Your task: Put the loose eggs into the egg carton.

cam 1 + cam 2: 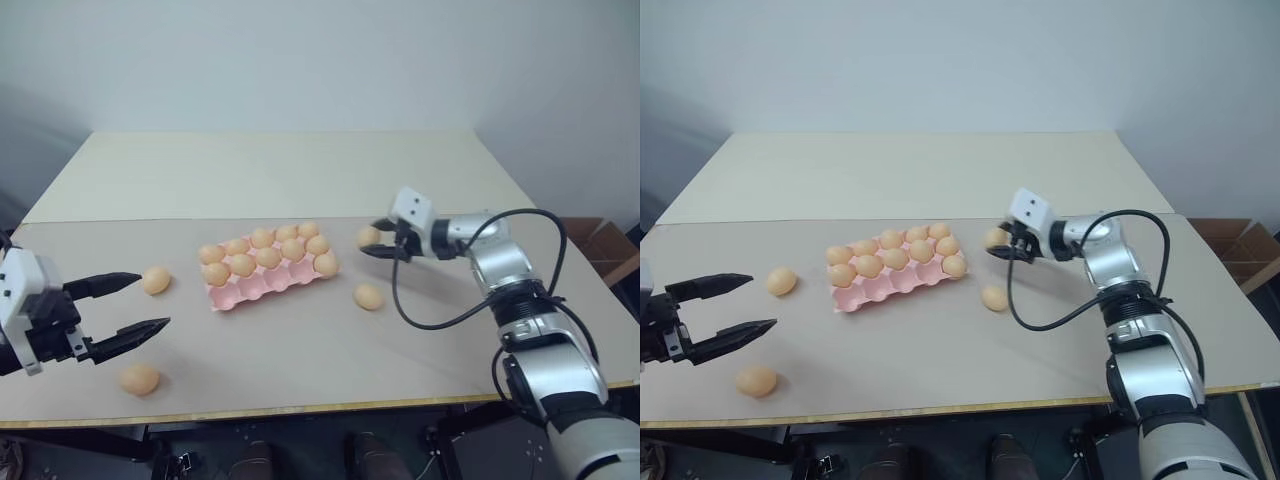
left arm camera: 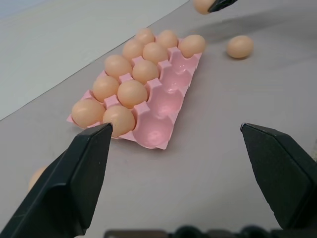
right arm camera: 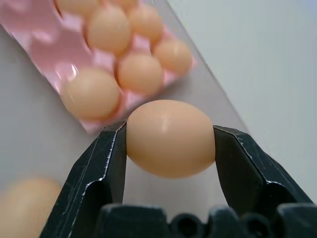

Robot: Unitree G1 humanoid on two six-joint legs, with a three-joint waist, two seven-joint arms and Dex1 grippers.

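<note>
Beside the egg carton (image 1: 270, 268), your right gripper (image 3: 169, 141) pinched an egg (image 3: 170, 137) across its middle; smooth, probably fragile, so squeeze gently. Left gripper (image 1: 135, 307) stood spread.

I looked for any writing, but there was nothing to read: no label, brand, number or sign could be made out on the things in front of me.

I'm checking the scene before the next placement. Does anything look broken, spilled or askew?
Nothing is damaged or spilled. The egg carton sits slightly angled on the table; three loose eggs lie outside it, and the right gripper grips a fourth.
</note>
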